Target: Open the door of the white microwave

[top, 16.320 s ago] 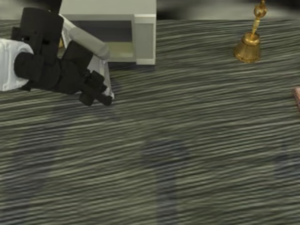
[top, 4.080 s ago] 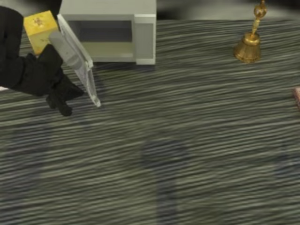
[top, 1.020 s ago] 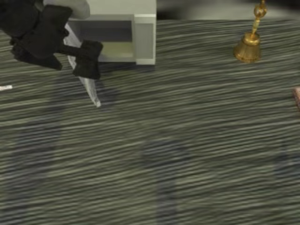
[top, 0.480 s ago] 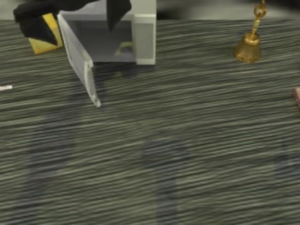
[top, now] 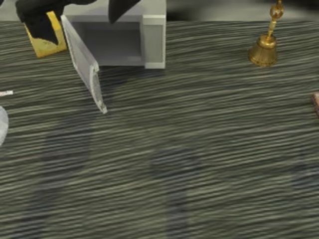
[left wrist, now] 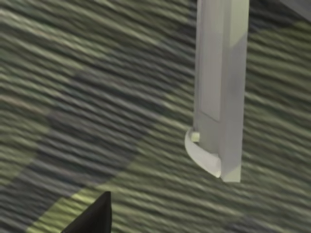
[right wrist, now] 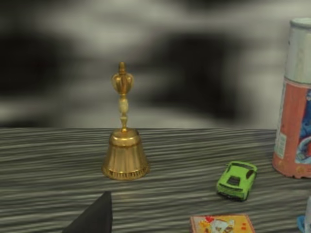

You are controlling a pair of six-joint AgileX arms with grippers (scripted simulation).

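The white microwave stands at the table's back left with its cavity showing. Its door is swung out towards the front, hinged at the left, and its free edge carries the handle strip. My left gripper hovers high over the microwave at the back edge, open, with nothing between its dark fingers and apart from the door. My right arm is out of the top view. Its wrist view shows one dark finger low over the table's right side.
A yellow cube sits left of the microwave. A gold bell stands at the back right. Near it are a green toy car, a tall can and a playing-card box.
My left gripper has lifted off the door and drawn back over the microwave's top. The door has stayed swung open, and the yellow cube shows again.
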